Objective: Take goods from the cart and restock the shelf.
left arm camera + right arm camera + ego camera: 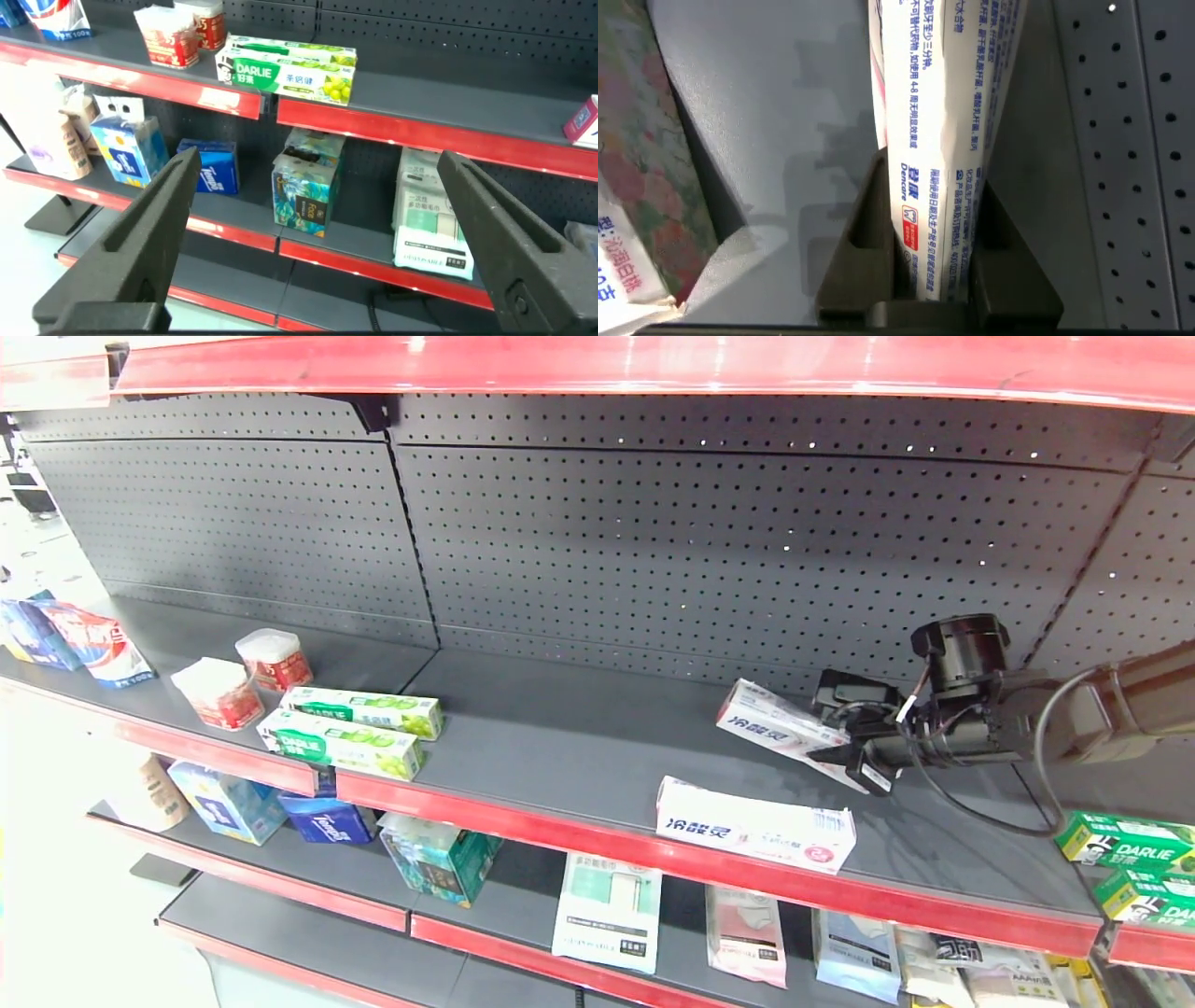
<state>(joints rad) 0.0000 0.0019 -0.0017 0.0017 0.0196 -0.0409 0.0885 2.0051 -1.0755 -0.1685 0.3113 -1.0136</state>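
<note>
My right gripper (845, 751) is over the right part of the grey shelf (579, 737), shut on one end of a white toothpaste box (780, 725) that lies tilted just above the shelf surface near the pegboard. In the right wrist view that white toothpaste box (943, 131) stands clamped between the two dark fingers (868, 233). A second white toothpaste box (754, 824) lies flat at the shelf's front edge. My left gripper (318, 233) is open in front of the lower shelves, with nothing between its fingers (149, 233).
Two green toothpaste boxes (350, 728) and two small red-labelled tubs (245, 677) sit on the shelf's left part. More green boxes (1134, 868) lie at far right. Tissue packs (126, 149) and packets (607, 910) fill the lower shelves. Bare shelf lies in the middle.
</note>
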